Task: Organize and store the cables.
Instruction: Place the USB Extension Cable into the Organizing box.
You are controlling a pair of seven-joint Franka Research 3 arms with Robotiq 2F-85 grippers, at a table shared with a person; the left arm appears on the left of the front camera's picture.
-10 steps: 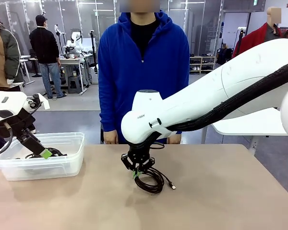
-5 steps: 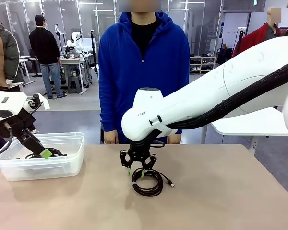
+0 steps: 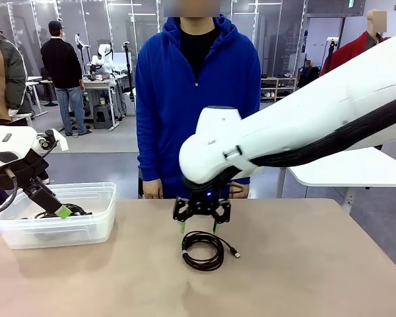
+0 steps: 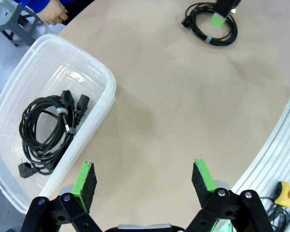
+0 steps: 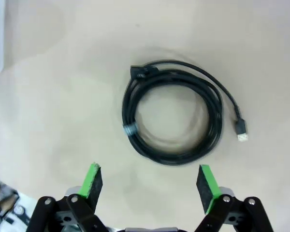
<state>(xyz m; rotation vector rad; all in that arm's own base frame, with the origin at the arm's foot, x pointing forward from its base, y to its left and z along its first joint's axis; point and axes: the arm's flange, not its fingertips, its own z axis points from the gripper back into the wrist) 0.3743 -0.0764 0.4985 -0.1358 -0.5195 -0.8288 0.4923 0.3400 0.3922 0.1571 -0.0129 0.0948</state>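
The fingers (image 5: 93, 182) of the right gripper (image 5: 149, 186) stand wide apart with nothing between them, their green pads facing each other over bare tabletop (image 5: 48, 96). In the right wrist view the coiled USB cable (image 5: 171, 116) lies flat on the tabletop just beyond the fingertips, clear of both, centred roughly on the gap between them. Its USB plug (image 5: 240, 134) sticks out on a loose tail at one side of the coil, and a small band wraps the turns on the opposite side. In the front view the right gripper (image 3: 200, 226) hangs just above the coil (image 3: 202, 249), slightly on the far side of it, near the person in a blue hoodie (image 3: 197, 99), without touching it.

The left gripper (image 4: 146, 181) also has its fingers (image 4: 87, 182) spread apart and empty, held above the tabletop beside a clear plastic bin (image 4: 104, 79). A bundled power cable (image 4: 48, 130) with chunky plugs lies inside the bin, on its floor. In the front view the left gripper (image 3: 61, 211) sits in front of that bin (image 3: 86, 231) at the table's left end, well apart from the USB coil.
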